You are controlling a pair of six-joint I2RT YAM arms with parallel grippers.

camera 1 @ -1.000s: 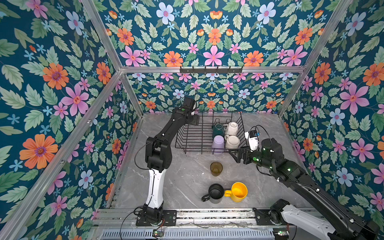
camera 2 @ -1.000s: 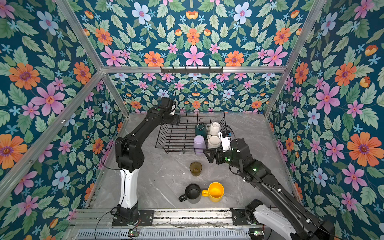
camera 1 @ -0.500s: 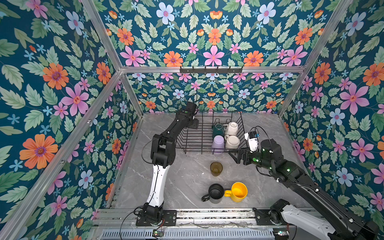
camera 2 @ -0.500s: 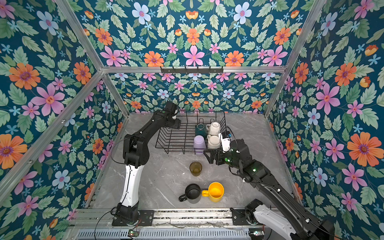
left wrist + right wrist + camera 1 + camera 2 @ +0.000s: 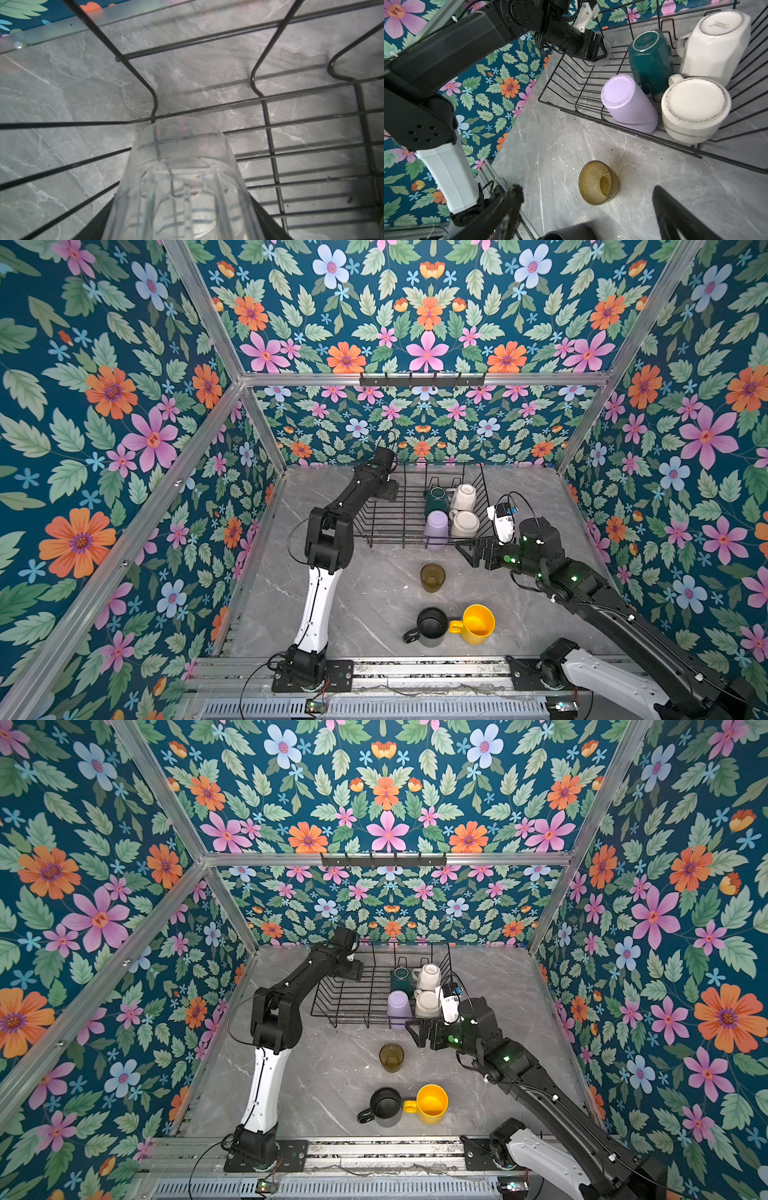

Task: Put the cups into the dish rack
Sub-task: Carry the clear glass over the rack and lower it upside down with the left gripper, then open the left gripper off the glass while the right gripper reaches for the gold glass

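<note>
Clock directions are read in the top views, with 12 o'clock toward the far wall.

1. Nearest the front edge, the black mug [image 5: 431, 626] stands upright on the table [image 5: 374, 605]. The yellow mug [image 5: 478, 624] stands at its 3 o'clock, with its handle pointing to 9 o'clock and appearing to touch the black mug.
2. The amber glass [image 5: 432, 577] stands upright at 12 o'clock from the black mug, apart from it and outside the rack.
3. The right gripper [image 5: 467, 552] hovers at 2 o'clock from the amber glass, just beside the near right corner of the dish rack [image 5: 399, 536]. Its jaws stand wide apart and hold nothing.
4. The rack's right end holds four cups, all base up:
   - lilac tumbler [image 5: 435, 527], near row;
   - white mug [image 5: 464, 524], at its 3 o'clock;
   - dark-green mug [image 5: 436, 497], at 12 o'clock from the tumbler;
   - tall cream mug [image 5: 463, 497], at 12 o'clock from the white mug.
5. The left gripper [image 5: 390, 492] is at the rack's far left corner, about 9 o'clock from the dark-green mug. Its fingers are closed on the clear glass [image 5: 182, 182], which sits over the rack's floor wires. Contact with the wires cannot be determined.
</note>
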